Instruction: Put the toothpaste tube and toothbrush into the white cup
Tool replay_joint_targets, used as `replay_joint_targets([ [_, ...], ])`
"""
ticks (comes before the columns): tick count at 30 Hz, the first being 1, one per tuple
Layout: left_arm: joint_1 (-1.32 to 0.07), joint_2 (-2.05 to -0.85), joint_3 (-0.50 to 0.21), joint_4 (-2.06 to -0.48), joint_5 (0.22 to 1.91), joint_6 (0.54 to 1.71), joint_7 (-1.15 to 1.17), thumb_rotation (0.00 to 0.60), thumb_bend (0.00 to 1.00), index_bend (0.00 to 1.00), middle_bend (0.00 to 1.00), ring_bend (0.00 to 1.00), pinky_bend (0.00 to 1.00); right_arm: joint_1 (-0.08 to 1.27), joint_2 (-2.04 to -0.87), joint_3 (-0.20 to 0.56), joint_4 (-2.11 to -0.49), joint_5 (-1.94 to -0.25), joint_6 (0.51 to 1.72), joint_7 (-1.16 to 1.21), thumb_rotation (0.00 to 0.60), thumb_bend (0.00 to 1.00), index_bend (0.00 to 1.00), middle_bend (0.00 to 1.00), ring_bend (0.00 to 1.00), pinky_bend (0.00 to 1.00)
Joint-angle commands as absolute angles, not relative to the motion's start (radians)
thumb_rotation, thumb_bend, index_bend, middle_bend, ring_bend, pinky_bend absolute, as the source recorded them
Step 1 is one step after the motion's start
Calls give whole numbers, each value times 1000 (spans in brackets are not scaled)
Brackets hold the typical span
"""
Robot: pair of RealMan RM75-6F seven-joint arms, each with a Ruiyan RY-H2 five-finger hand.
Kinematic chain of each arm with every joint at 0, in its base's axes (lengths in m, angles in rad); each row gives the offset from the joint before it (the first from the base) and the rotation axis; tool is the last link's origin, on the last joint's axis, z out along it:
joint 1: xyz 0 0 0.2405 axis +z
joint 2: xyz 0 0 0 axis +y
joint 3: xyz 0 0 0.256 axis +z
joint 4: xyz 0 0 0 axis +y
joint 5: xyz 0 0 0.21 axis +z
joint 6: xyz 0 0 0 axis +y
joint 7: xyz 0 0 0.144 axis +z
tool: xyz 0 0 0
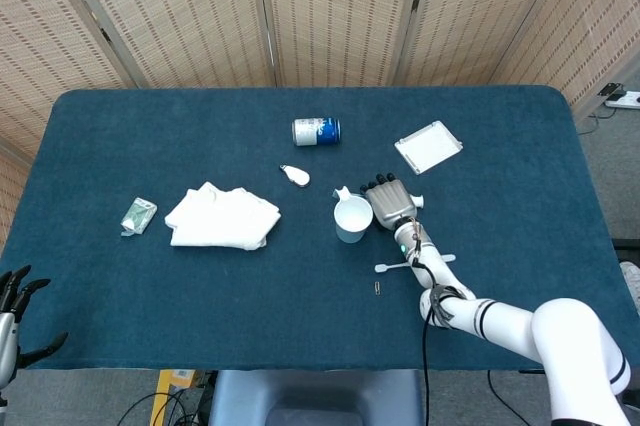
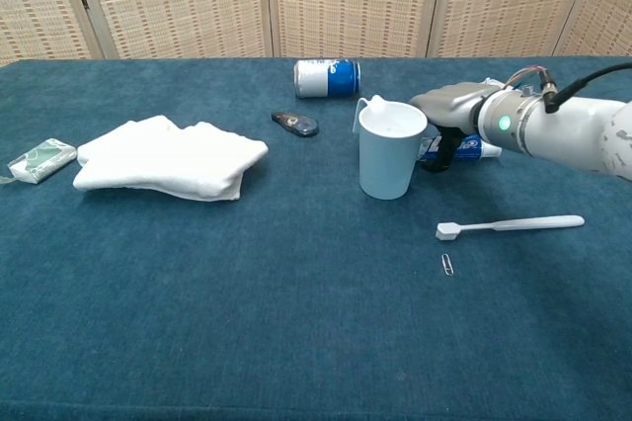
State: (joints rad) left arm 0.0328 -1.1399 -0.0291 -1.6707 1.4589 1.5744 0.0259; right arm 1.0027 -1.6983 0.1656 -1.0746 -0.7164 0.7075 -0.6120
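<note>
The white cup (image 2: 392, 150) stands upright mid-table, also seen from above as the white cup (image 1: 351, 218). Just right of it lies the blue and white toothpaste tube (image 2: 476, 149) flat on the cloth. My right hand (image 2: 446, 115) hovers over the tube's cup-side end, its dark fingers (image 2: 435, 156) curved down onto the tube, and the tube still lies on the table. From above, the right hand (image 1: 390, 200) hides most of the tube. The white toothbrush (image 2: 510, 225) lies nearer the front edge. My left hand (image 1: 14, 308) hangs off the table's front left corner, holding nothing.
A drink can (image 2: 327, 77) lies on its side at the back. A folded white towel (image 2: 170, 158), a small green packet (image 2: 39, 160), a small dark object (image 2: 295, 124), a white square lid (image 1: 428, 146) and a paperclip (image 2: 447, 264) are scattered on the blue cloth.
</note>
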Motion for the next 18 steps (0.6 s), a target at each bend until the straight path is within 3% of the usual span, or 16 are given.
replay_joint_targets([
  [1,34,-1141,-29,-1668,1459,1574,24,600,205,258,99,36,144,1008,-1711,162,-1061,-708,716,-622,600,321,270,295,120,166],
  [18,37,-1148,-30,-1652,1458,1570,13,600,205,261,99,36,144,1000,-1765,167,-994,-745,767,-618,600,371,390,434,230,166],
])
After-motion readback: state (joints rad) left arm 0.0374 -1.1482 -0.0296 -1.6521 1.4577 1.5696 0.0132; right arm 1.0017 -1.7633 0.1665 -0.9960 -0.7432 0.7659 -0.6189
